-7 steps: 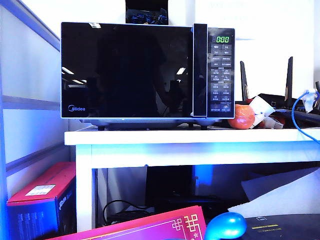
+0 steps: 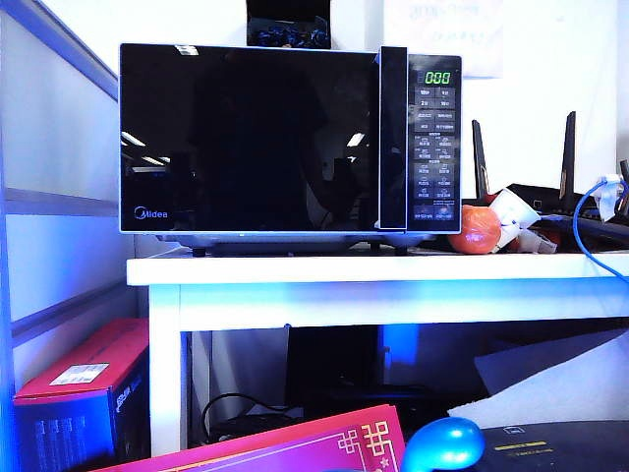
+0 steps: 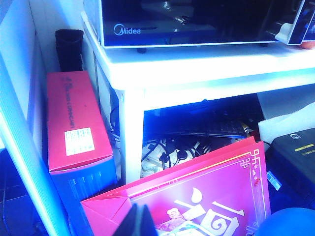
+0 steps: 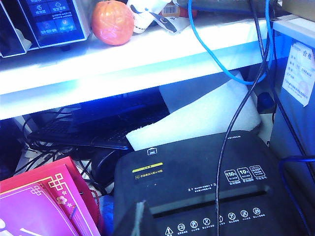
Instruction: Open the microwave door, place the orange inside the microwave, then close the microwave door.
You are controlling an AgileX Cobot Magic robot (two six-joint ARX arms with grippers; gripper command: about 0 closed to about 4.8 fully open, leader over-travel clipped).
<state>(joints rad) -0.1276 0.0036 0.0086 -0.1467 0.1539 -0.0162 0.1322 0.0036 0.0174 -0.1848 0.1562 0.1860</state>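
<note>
The black microwave stands on the white table, and its glossy door is closed. The orange sits on the table just right of the button panel; the right wrist view also shows the orange. My left gripper hangs low in front of the table over a pink bag, shut and empty. My right gripper is low over a black shredder, shut and empty. Neither gripper appears in the exterior view.
A crumpled white cup, a router with antennas and a blue cable crowd the table right of the orange. Below are a red box, the pink bag, the shredder and a keyboard.
</note>
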